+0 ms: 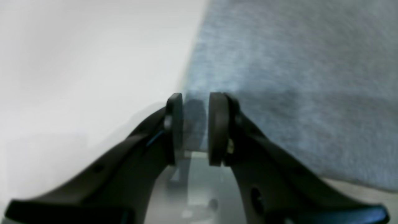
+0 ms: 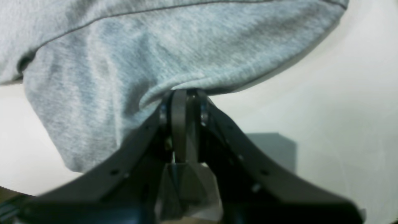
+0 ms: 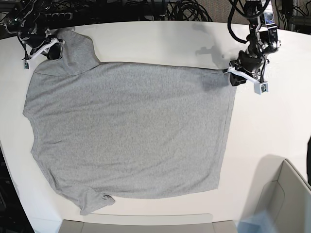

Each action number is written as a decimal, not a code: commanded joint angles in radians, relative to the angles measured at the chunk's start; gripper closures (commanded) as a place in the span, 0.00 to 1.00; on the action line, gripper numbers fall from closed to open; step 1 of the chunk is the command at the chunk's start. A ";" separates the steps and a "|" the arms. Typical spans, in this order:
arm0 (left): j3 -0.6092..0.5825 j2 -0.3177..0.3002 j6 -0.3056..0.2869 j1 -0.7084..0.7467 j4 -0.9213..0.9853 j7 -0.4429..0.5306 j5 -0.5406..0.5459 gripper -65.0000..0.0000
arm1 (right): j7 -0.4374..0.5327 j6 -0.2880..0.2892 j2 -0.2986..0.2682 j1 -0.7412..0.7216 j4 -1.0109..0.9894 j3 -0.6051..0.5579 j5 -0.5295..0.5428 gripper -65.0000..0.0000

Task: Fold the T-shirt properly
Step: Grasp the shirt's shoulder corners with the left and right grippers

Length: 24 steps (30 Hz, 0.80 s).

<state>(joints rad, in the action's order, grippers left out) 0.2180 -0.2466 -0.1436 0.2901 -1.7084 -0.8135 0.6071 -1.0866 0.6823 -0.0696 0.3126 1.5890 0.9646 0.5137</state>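
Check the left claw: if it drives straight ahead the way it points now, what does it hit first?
Most likely the T-shirt. The left claw stands open with the shirt's edge right ahead of its tips, grey fabric showing in the gap. White table lies left of that line. Depth is blurred, so contact distance is unclear.

- This is looking like a robotics lab or test bench rather than a home.
- A bare white table (image 3: 160,41) is serving as the work surface.
- Bundles of black cables (image 3: 160,9) are lying tangled beyond the table's far edge.
- Two camera-carrying robot arms are working at its far corners.
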 commanded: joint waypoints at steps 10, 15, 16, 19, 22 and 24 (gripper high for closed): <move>0.005 -0.007 -0.003 -0.007 0.084 0.018 0.041 0.75 | -0.037 0.016 0.001 0.009 -0.002 -0.060 -0.050 0.92; 0.002 -0.012 -0.004 -0.007 0.086 0.007 0.172 0.75 | -0.037 0.016 0.001 0.007 -0.002 -0.062 -0.050 0.92; 0.002 -0.012 -0.004 -0.007 0.086 0.007 0.181 0.75 | -0.037 0.016 0.001 0.007 -0.002 -0.062 -0.050 0.92; -0.006 -0.012 -0.006 -0.007 0.087 0.007 0.178 0.76 | -0.037 0.016 0.001 0.009 -0.002 -0.063 -0.051 0.93; -0.033 -0.013 -0.058 -0.007 0.087 0.013 0.176 0.90 | -0.036 0.016 -0.003 0.010 -0.002 -0.098 -0.092 1.00; -0.030 -0.013 -0.084 -0.007 0.087 0.012 0.175 1.00 | -0.034 0.016 0.000 0.004 0.003 -0.114 -0.140 1.00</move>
<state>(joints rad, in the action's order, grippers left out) 0.1841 -0.2489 -0.2302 0.2852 -1.6093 -0.8093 0.7795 -1.0481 0.6819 -0.0731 0.3096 1.5990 0.8558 0.4511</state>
